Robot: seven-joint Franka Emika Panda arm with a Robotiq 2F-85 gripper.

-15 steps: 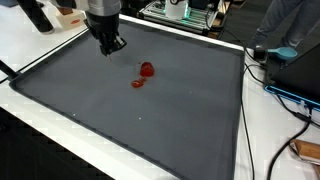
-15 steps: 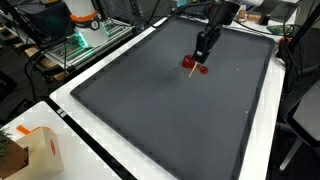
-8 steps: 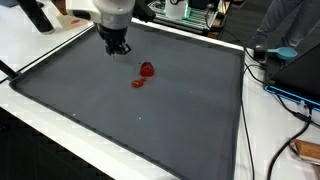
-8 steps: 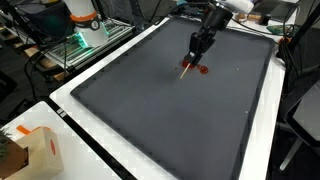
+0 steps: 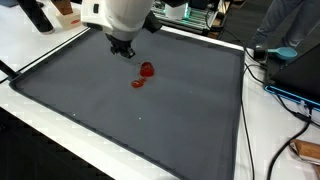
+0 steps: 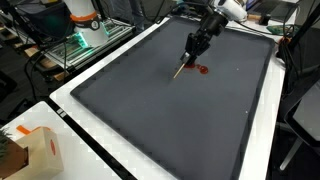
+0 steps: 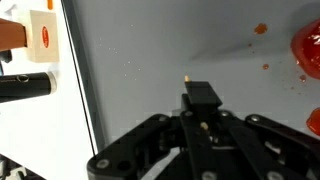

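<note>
Exterior view: the gripper (image 5: 121, 47) hangs over the far left part of the mat (image 5: 180, 115), and the tilted white wrist covers its upper half. No stick can be made out here. A red blob (image 5: 147, 70) lies just right and near of the gripper, with a smaller smear (image 5: 138, 83) just near of the blob. Cables (image 5: 285, 95) run over the white table (image 5: 270, 130) at the right. Exterior view: the gripper (image 6: 192, 47) is over the far part of the mat (image 6: 150, 105), jaws pressed together, pinching a thin stick (image 6: 181, 68) that slants down to the left. Its tip ends just left of the blob (image 6: 201, 69), clear of it; whether it touches the mat cannot be told. A box (image 6: 35, 150) stands on the table (image 6: 70, 92) at the near left corner. Wrist view: the gripper (image 7: 200, 100) fills the lower half, with the stick (image 7: 187, 77) end showing between the closed fingers. The blob (image 7: 308, 50) is cut by the right edge, a red speck (image 7: 260, 29) lies left of it, and a black cylinder (image 7: 25, 88) lies off the mat (image 7: 150, 45) at the left. Against one second ago, the wrist has tilted further and the gripper has shifted slightly toward the blob in the exterior view showing the cables. In the exterior view showing the box it has moved left, carrying the stick tip left and nearer. Blob and smear are unmoved.
</note>
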